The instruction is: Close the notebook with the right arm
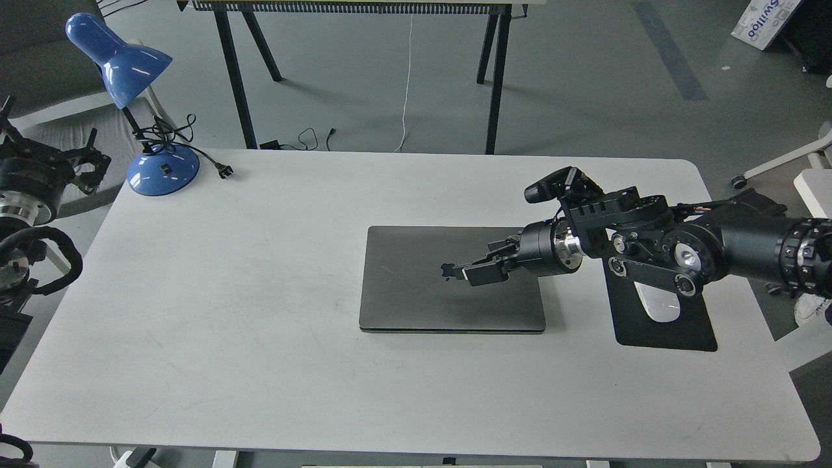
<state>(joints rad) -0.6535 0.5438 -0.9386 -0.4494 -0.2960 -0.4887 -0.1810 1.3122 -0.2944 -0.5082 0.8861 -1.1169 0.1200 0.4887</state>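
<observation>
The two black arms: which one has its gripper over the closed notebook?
The right arm: its gripper is over the notebook lid. The left arm is beside the table's edge.

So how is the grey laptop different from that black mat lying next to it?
The laptop is grey metal with some thickness and a shut lid; the mouse pad is black and paper-flat. The laptop lies square to the table edge; the mouse pad sits nearly square too. The laptop is the larger, with the right gripper over its lid, while the mouse pad carries a white mouse under the arm. Both lie flat on the table.
</observation>
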